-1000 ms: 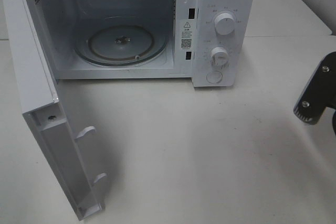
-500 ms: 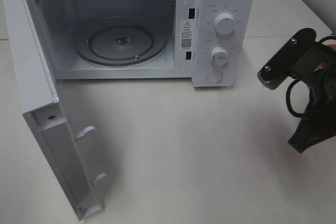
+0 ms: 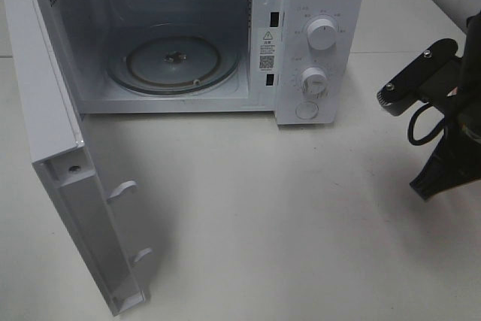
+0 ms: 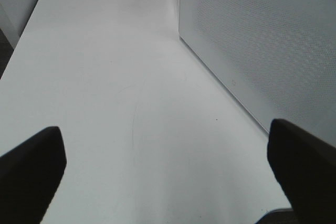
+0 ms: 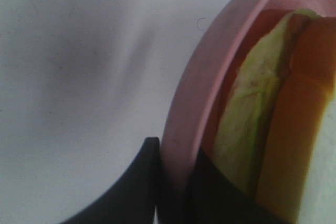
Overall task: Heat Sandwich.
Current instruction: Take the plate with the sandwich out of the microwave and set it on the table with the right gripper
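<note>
From above, the microwave (image 3: 188,43) stands open and empty with the right gripper (image 3: 436,178) off to its right; the left wrist view shows the left gripper (image 4: 168,166) spread over bare table; the right wrist view shows jaws pinching the pink plate (image 5: 184,124) bearing the sandwich (image 5: 252,129), so carrying it in seems next.

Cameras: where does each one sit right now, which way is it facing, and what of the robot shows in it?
Exterior high: mounted above, looking down at the open microwave on the white table; the right arm shows at the right edge.
Left wrist: low over the table beside the microwave door; both fingertips of the open left gripper show.
Right wrist: close on the pink plate carrying the sandwich, the right gripper clamped on its rim.
Shared: table and microwave, exterior and left wrist.
</note>
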Controlling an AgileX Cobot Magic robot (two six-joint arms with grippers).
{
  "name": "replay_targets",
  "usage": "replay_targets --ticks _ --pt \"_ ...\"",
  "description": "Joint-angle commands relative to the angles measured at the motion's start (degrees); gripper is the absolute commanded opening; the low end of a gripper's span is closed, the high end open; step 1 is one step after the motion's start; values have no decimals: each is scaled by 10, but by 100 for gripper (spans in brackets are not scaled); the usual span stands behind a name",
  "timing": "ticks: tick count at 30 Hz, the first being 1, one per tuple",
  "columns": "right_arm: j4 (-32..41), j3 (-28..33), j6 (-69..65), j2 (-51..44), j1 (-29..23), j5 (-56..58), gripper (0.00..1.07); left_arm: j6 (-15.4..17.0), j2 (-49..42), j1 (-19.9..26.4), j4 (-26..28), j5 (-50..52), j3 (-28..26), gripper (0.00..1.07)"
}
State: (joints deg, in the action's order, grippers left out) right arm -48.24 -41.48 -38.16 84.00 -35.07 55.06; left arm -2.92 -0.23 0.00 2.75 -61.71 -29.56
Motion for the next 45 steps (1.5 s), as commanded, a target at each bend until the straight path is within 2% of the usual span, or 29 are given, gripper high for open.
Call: replay_targets --ticks 1,11,19,29,45 --pt "-24 -3 -10 1 37 -8 0 2 -5 0 2 6 1 100" --pt "-28 -1 -11 1 108 -34 0 2 -5 0 2 6 1 100" --pt "-37 6 -30 26 137 -46 0 2 -5 0 2 6 1 100" --pt "-60 34 -91 82 137 -91 1 2 -5 0 2 6 1 100" --pt "-132 36 -188 178 137 -121 2 2 -5 0 2 6 1 100"
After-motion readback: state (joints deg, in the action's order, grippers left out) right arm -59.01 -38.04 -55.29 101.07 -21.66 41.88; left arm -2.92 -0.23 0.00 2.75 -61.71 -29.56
